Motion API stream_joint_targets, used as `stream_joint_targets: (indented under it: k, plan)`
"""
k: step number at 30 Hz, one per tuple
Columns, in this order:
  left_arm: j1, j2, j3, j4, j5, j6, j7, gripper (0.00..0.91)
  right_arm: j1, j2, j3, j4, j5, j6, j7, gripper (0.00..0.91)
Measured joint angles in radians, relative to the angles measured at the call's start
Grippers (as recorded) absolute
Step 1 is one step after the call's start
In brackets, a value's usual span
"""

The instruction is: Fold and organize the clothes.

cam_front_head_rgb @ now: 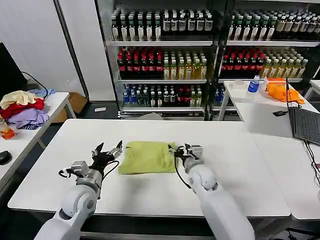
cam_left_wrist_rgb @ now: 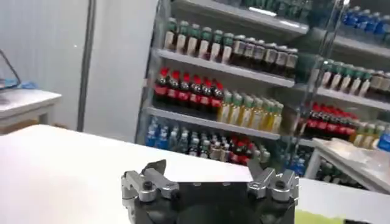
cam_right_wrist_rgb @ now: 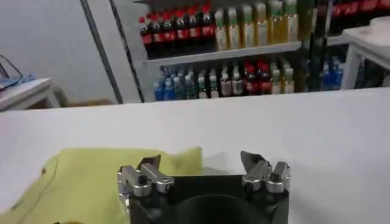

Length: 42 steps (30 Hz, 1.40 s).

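beside folded t-shirt [cam_front_head_rgb: 147, 157], grippers spread

No text, brand or number can be read on the bottles [cam_front_head_rgb: 165, 65] or elsewhere.

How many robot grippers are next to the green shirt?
2. The left gripper sits by the shirt's left edge, the right gripper by its right edge, both with open jaws.

The head view looks down over the table [cam_front_head_rgb: 150, 200]; both low wrist views face the drinks shelves [cam_left_wrist_rgb: 244, 73].
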Motion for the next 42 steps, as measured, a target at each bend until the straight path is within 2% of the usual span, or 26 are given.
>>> stream_joint_targets:
  k: [1, 12, 23, 40, 41, 42]
  plan:
    - [0.006, 0.001, -0.004, -0.001, 0.002, -0.001, -0.001, 0.907, 0.014, 0.011, 0.0, -0.022, 0.003, 0.001, 0.001, 0.0]
    - [0.042, 0.005, -0.026, -0.005, 0.015, -0.006, -0.001, 0.907, 0.096, 0.078, -0.008, -0.183, 0.044, 0.004, 0.016, 0.0]
    - [0.047, 0.005, -0.03, 0.004, 0.018, -0.013, 0.001, 0.907, 0.13, 0.086, -0.012, -0.239, 0.045, 0.027, 0.016, 0.0]
    - [0.051, -0.004, -0.025, 0.008, 0.018, -0.015, 0.0, 0.907, 0.175, -0.016, 0.014, -0.289, -0.096, 0.075, -0.052, 0.0]
    - [0.051, -0.005, -0.024, 0.008, 0.019, -0.015, 0.0, 0.907, 0.177, -0.025, 0.016, -0.294, -0.107, 0.079, -0.056, 0.464]
    - [0.05, -0.006, -0.022, 0.008, 0.019, -0.015, 0.0, 0.907, 0.18, -0.032, 0.018, -0.298, -0.118, 0.082, -0.061, 0.877]
